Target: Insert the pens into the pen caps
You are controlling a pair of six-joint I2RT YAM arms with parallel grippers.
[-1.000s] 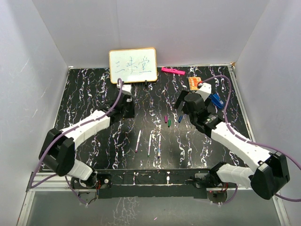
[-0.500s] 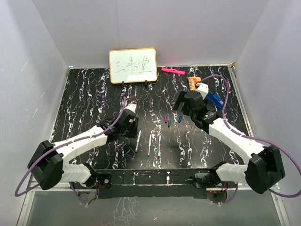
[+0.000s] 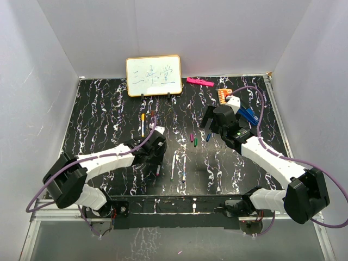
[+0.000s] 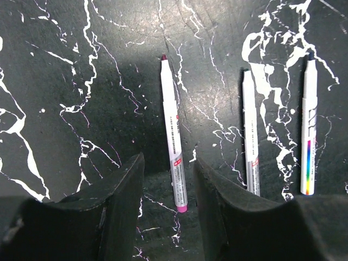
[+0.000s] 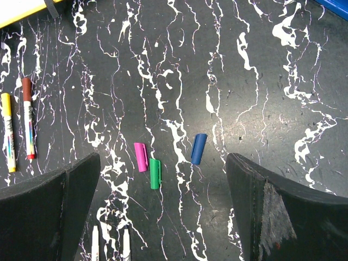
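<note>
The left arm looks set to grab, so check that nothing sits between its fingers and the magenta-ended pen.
Nothing visible does. The left gripper is open and straddles the lower end of the magenta-ended pen, with only bare table on either side. The next pen lies apart, outside the fingers.

I see a whiteboard (image 3: pixel 154 75) propped at the far edge of the black marbled counter (image 3: pixel 103 109). Pink marker (image 3: pixel 199 82) right of it, then an orange piece (image 3: pixel 223 95) and a blue object (image 3: pixel 249 115).

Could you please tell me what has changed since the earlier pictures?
The left claw swung from beside the whiteboard toward the near edge and straddles the magenta-ended pen, jaws open, gripping nothing. The right claw shifted slightly, still open. The other pens and caps stayed put.
</note>
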